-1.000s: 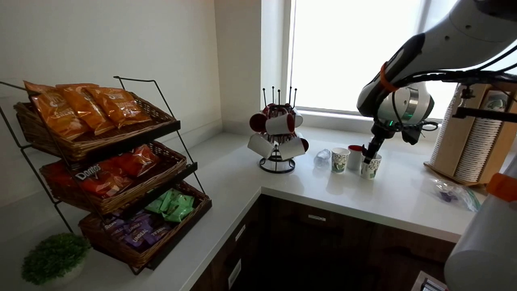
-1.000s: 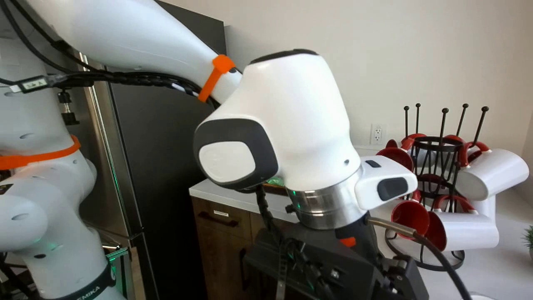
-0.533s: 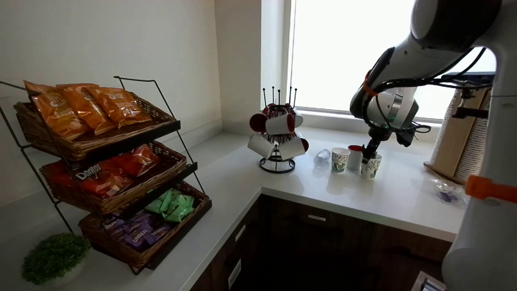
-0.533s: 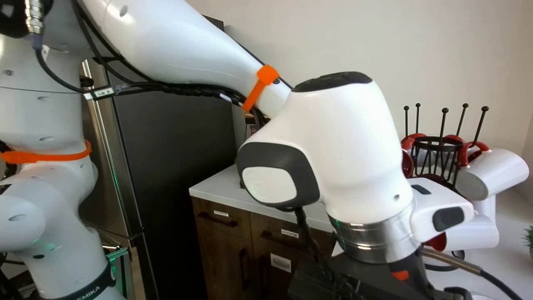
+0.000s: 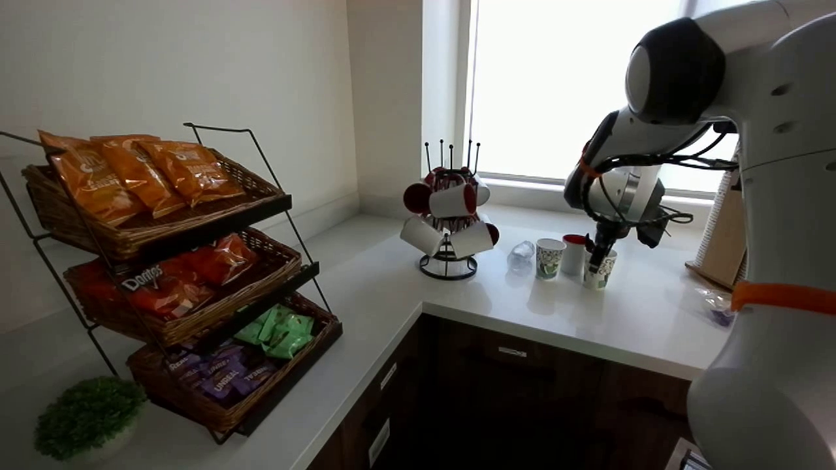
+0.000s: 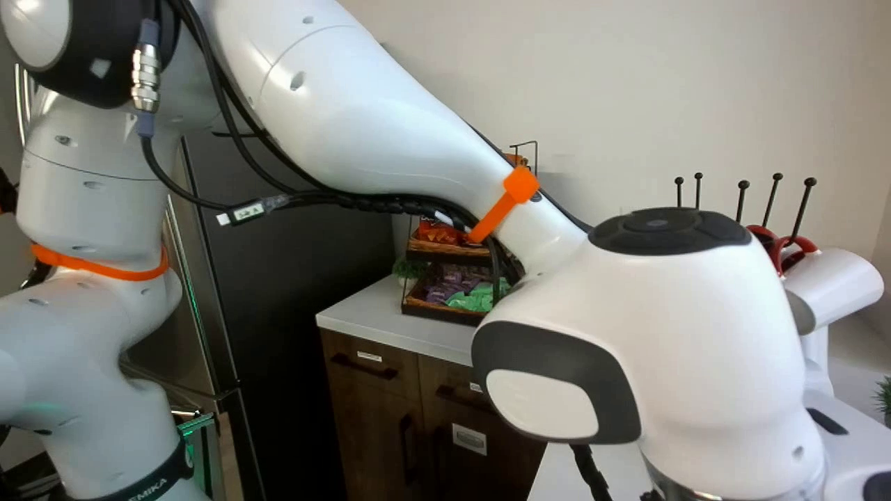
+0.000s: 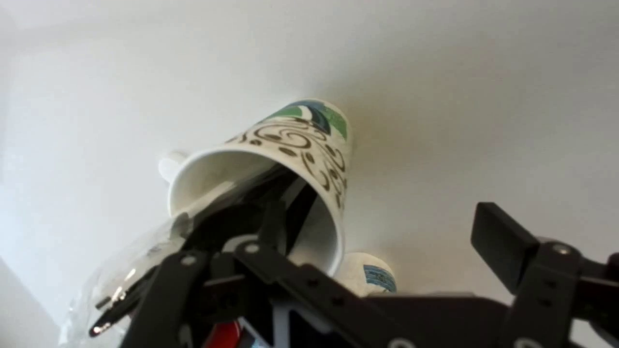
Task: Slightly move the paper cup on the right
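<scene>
Fingers [image 7: 505, 246] partly hide contents [image 7: 302, 209] of paper cup [image 7: 316, 150]; in an exterior view, arm [image 6: 710, 334] blocks most of mug rack [image 6: 777, 177].

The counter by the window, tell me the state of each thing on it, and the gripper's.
Right paper cup: upright, dark items in its mouth in the wrist view
Gripper: open, close by that cup; contact unclear
Left paper cup: upright
Red-lined mug: upright, partly hidden
Mug rack: standing, hung with mugs
Clear plastic: crumpled
Purplish plastic: lying, partly behind the arm
Brown holder: standing, mostly hidden
</scene>
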You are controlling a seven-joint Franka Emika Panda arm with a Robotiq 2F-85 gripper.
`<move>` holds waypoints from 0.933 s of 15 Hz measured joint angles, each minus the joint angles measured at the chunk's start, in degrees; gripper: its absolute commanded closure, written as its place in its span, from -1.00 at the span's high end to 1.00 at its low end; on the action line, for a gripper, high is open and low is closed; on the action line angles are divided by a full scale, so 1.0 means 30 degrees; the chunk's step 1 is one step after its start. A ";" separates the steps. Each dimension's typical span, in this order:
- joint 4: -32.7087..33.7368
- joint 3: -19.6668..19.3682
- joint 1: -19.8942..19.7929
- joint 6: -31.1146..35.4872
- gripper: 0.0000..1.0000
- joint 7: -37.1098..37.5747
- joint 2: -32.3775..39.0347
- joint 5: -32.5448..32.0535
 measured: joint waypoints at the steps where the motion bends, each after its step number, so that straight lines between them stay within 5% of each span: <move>1: 0.0317 0.0400 -0.0480 0.0144 0.39 0.0139 0.0342 -0.0213; 10: 0.1717 0.1941 -0.2227 0.0273 -0.99 0.3160 0.1430 -0.3786; 14: 0.1980 0.1937 -0.2160 -0.0898 -0.98 0.4825 0.1271 -0.5689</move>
